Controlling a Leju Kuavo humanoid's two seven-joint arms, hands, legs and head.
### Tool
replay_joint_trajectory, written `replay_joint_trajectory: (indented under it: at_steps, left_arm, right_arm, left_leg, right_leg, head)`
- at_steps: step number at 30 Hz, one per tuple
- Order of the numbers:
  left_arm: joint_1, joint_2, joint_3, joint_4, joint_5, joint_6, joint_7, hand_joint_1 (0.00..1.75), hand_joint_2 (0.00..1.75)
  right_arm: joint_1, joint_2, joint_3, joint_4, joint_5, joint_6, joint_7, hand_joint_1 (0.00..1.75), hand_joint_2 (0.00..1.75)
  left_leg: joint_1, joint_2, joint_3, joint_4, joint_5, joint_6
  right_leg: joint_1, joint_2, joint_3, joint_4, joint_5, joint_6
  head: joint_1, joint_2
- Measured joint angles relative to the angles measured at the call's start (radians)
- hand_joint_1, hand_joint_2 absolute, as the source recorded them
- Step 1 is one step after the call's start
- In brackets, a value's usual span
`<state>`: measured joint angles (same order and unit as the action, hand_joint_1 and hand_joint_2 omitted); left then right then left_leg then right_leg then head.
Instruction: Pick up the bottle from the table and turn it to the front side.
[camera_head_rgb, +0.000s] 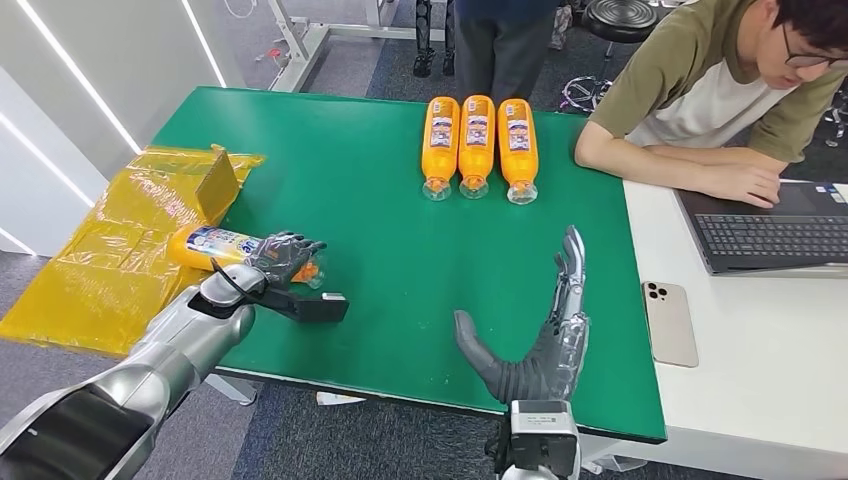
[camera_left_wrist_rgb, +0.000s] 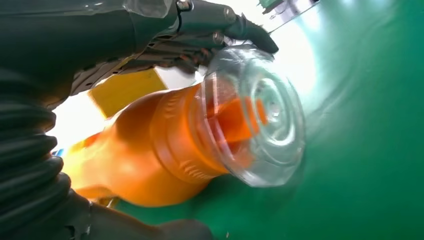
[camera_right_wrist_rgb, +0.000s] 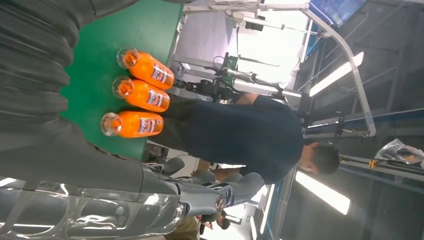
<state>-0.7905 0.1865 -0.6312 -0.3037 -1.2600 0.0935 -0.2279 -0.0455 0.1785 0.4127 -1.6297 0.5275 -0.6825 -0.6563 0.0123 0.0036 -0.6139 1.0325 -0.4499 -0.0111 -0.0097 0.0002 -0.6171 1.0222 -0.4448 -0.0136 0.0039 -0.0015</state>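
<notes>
An orange bottle (camera_head_rgb: 212, 246) with a white and blue label lies on its side at the green table's left edge. My left hand (camera_head_rgb: 283, 258) is open around its neck, fingers reaching over the top. In the left wrist view the bottle (camera_left_wrist_rgb: 165, 150) is seen close, its clear cap (camera_left_wrist_rgb: 265, 120) low over the green top, dark fingers (camera_left_wrist_rgb: 220, 25) stretched out above it. My right hand (camera_head_rgb: 545, 330) hovers over the table's front edge, fingers spread and straight, holding nothing. The right wrist view has its fingers (camera_right_wrist_rgb: 220, 192) stretched out.
Three more orange bottles (camera_head_rgb: 478, 145) lie in a row at the far middle of the green table (camera_head_rgb: 380, 200). Yellow plastic wrap (camera_head_rgb: 110, 250) hangs off the left edge. A person (camera_head_rgb: 720, 90) leans at the right with a laptop (camera_head_rgb: 770, 230) and phone (camera_head_rgb: 670, 322).
</notes>
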Motion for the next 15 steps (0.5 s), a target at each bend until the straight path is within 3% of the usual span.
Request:
replay_joint_trajectory:
  at_steps: [7,15]
  left_arm:
    - [0.010,-0.001,0.055,0.001,0.137,0.006,-0.091,0.00,1.75]
    - [0.043,-0.030,0.308,-0.033,0.518,0.048,-0.409,0.00,1.75]
  right_arm:
    - [0.000,0.000,0.000,0.000,0.002,0.000,0.005,0.00,1.75]
    - [0.000,0.000,0.000,0.000,0.001,0.000,0.018,0.00,1.75]
  left_leg:
    - [0.000,0.000,0.000,0.000,0.000,0.000]
    - [0.000,0.000,0.000,0.000,0.000,0.000]
  right_leg:
    - [0.000,0.000,0.000,0.000,0.000,0.000]
    - [0.000,0.000,0.000,0.000,0.000,0.000]
  head:
    - [0.000,0.000]
    - [0.000,0.000]
